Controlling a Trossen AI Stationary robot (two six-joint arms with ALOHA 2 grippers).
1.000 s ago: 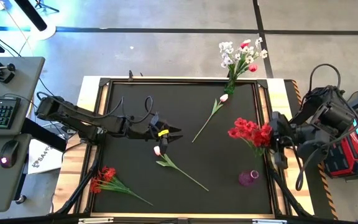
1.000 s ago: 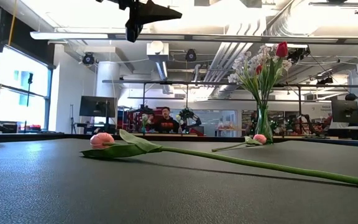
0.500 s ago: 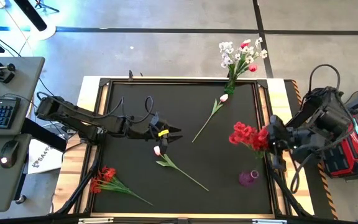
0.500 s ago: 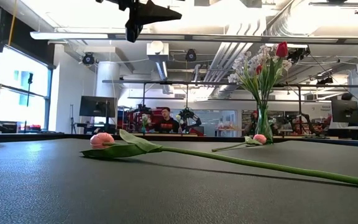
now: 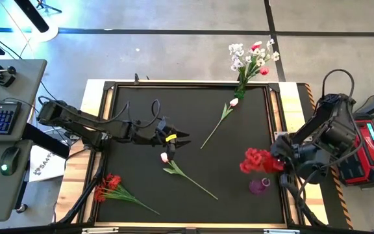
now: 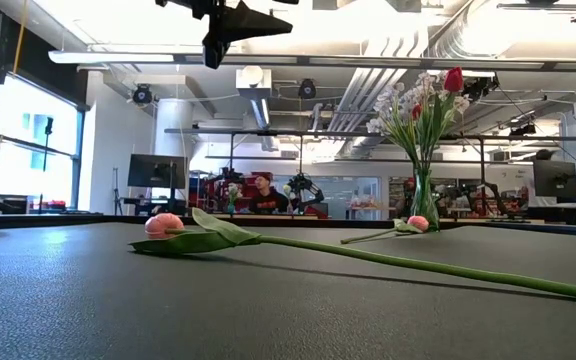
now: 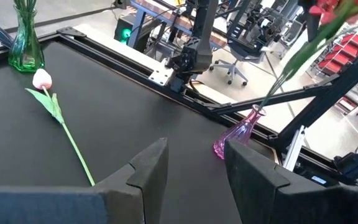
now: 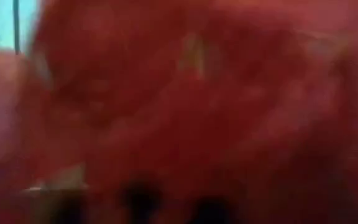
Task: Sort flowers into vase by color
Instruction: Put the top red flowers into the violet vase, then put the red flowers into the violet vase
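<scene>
Held a bunch of red blossoms (image 5: 256, 160) in the right gripper (image 5: 279, 162), fingers closed on the stems, directly above the pink vase (image 5: 260, 186). Left gripper (image 5: 179, 138) hovering half open over a pink tulip (image 5: 164, 156). Elsewhere: second tulip (image 5: 234, 102), red bunch (image 5: 108, 184), green vase (image 7: 25, 50) with flowers.

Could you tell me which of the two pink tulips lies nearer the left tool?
The pink tulip just below the left tool in the high view; the other pink tulip lies by the green vase.
</scene>
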